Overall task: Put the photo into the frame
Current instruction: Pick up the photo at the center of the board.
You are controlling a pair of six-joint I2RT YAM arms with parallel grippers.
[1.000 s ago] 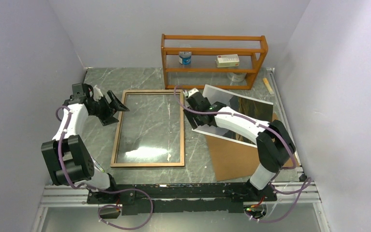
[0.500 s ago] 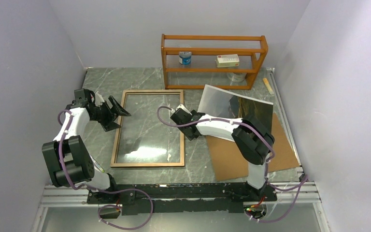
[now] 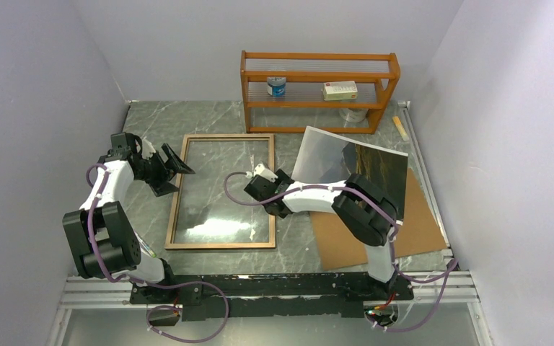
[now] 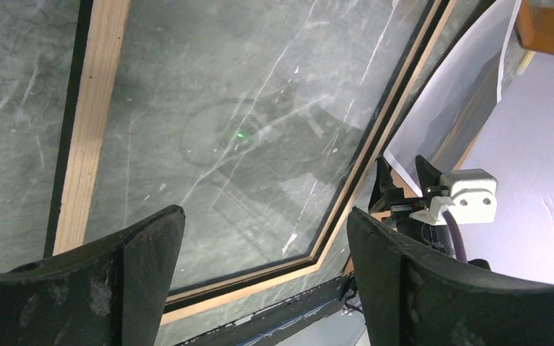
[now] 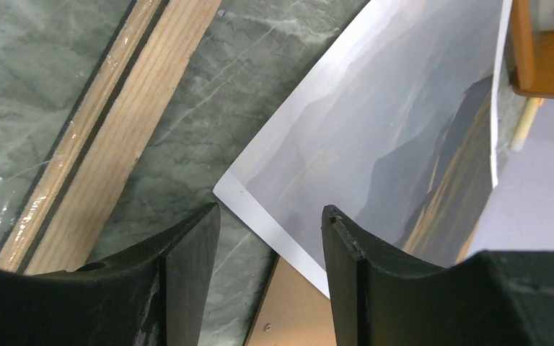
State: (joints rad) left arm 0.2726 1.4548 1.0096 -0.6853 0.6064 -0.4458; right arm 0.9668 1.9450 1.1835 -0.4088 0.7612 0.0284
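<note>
Glossy rectangular mountain photo print lay just right of the released, empty right gripper in the overhead view, nearer that arm. The light-wood rectangular frame lay just left of it.

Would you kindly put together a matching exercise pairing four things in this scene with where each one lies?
Things:
1. glossy mountain photo
2. narrow wooden picture frame
3. plain brown cardboard sheet
4. small blue-and-white can

Places:
A. on the orange-brown wooden shelf rack
B. flat on the grey marble table, left of the photo
C. on the table's right side, partly under the photo
D. image up, overlapping the cardboard sheet

Pairs: 1-D, 2-B, 3-C, 4-A.
</note>
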